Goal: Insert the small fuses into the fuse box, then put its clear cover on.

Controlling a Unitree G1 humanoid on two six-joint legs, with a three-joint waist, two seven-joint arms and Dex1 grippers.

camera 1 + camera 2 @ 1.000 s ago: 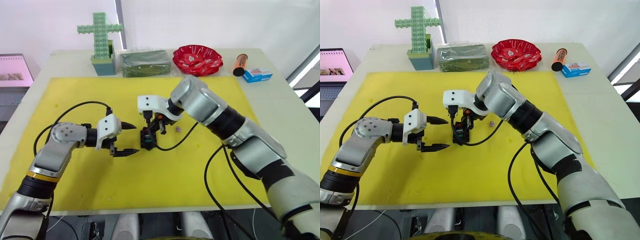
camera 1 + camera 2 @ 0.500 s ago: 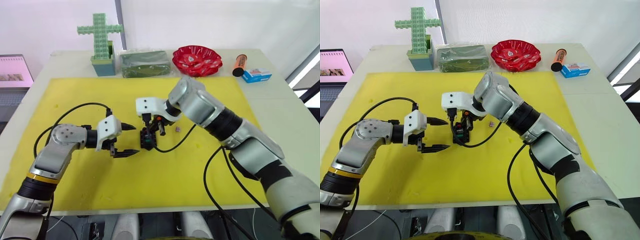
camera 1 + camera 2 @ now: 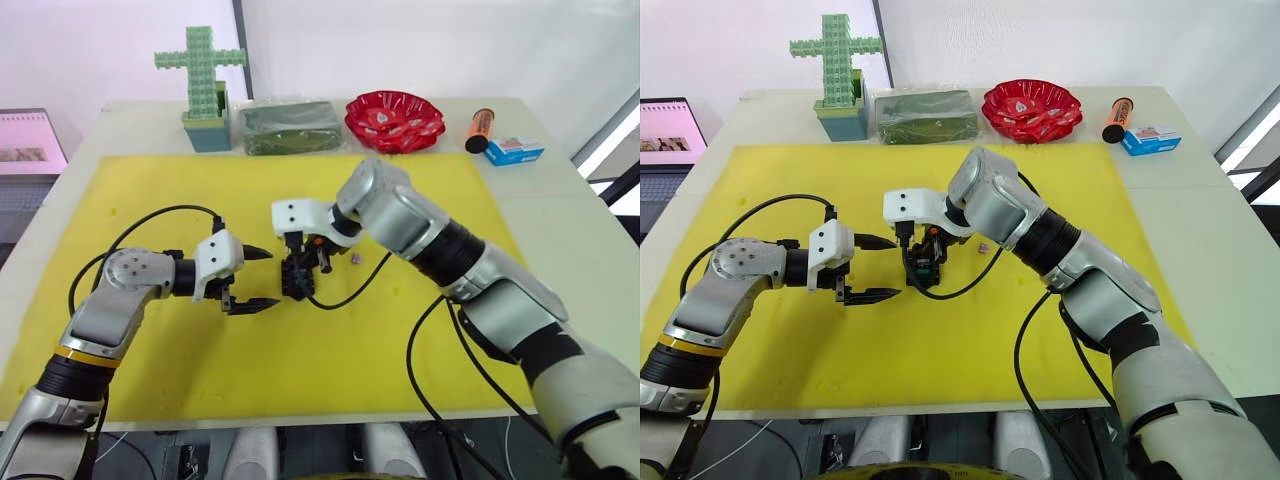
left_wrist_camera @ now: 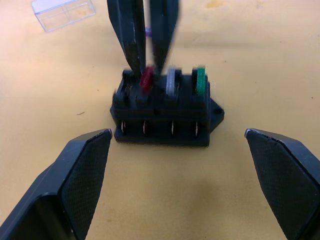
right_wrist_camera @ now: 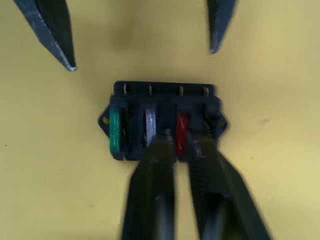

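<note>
A: Where is the fuse box [image 4: 165,111]?

B: On the yellow mat [image 3: 320,390], standing between the two grippers. The right gripper [image 5: 181,150] comes down on it from above, and the left gripper [image 3: 255,279] points at its side from just beside it, not touching.

A: What are the right fingers doing?

B: They are drawn narrow, pinching the red fuse [image 4: 146,79], which sits in a slot on top of the box. The fingertips [image 4: 134,56] reach right to the box's top edge.

A: And the left ones?

B: Spread wide, holding nothing. From the left wrist, the box lies straight ahead, centred in the gap between the two fingers [image 4: 80,172] and a little beyond their tips.

A: The other fuses?

B: A grey fuse [image 5: 150,122] sits in the slot next to the red one, and the green fuse [image 5: 114,129] in the end slot beyond that. Another small mauve fuse [image 3: 356,259] lies loose on the mat, near the right fingers on their far side from the left gripper.

A: The clear cover [image 4: 63,11]?

B: On the mat beyond the box, past the right fingers as the left wrist sees it.
</note>
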